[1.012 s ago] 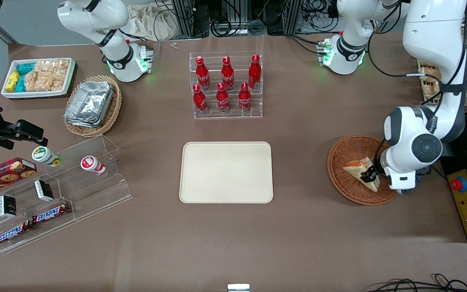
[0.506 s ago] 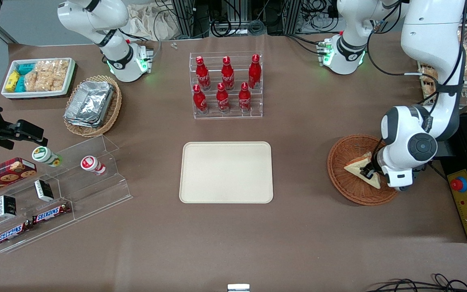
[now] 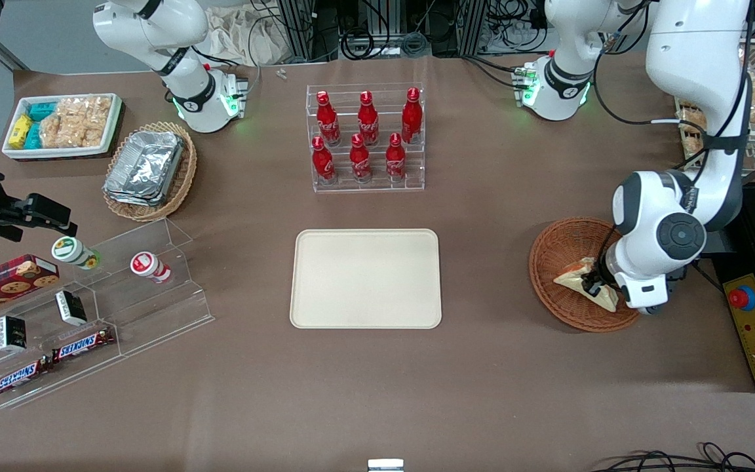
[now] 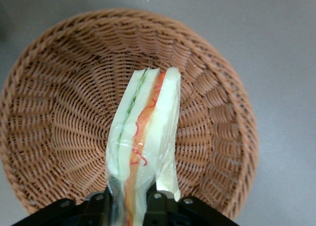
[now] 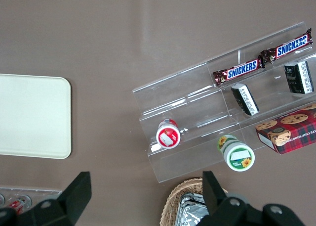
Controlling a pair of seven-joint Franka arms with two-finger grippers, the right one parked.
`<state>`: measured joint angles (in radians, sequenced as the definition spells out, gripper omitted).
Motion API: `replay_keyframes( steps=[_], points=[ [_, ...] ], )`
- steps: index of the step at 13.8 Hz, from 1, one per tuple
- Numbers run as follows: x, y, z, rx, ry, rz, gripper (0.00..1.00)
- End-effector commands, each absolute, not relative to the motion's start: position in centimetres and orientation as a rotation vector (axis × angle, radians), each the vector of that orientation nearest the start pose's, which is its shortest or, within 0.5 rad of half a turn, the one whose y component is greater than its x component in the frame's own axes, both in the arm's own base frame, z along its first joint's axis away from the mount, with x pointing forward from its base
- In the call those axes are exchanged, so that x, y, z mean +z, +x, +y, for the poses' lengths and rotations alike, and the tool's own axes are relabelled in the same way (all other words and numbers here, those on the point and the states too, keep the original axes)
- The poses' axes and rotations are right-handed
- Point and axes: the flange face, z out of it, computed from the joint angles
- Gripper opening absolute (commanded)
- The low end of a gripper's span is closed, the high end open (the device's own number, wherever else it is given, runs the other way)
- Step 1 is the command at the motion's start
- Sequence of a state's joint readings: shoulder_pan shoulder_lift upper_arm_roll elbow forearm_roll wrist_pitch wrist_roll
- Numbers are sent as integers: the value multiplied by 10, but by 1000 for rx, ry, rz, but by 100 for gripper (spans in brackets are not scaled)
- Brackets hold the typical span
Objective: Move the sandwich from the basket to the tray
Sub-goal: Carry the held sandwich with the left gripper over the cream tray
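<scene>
- The hand point(image 4: 132, 202) is clamped on the wrapped sandwich point(image 4: 144, 142) at one end, holding it on edge in the wicker basket point(image 3: 551, 259), near the table's working-arm end.
- The sandwich looks light and soft: bread would crush, and the clear wrap looks slippery. A gentle pinch across both slices seems best.
- The cream tray point(image 3: 366, 278) waits at mid-table.

claw point(image 4: 132, 206) cut off at frame edge, sandwich point(image 4: 143, 147) base hidden between its fingers
</scene>
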<state>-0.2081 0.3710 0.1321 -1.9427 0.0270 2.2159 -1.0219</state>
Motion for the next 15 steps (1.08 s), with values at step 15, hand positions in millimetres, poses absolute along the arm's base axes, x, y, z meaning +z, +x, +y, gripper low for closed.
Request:
replay_keyframes(
  steps=[15],
  points=[
    [355,581,-390,141,-3069,-268,0]
  ],
)
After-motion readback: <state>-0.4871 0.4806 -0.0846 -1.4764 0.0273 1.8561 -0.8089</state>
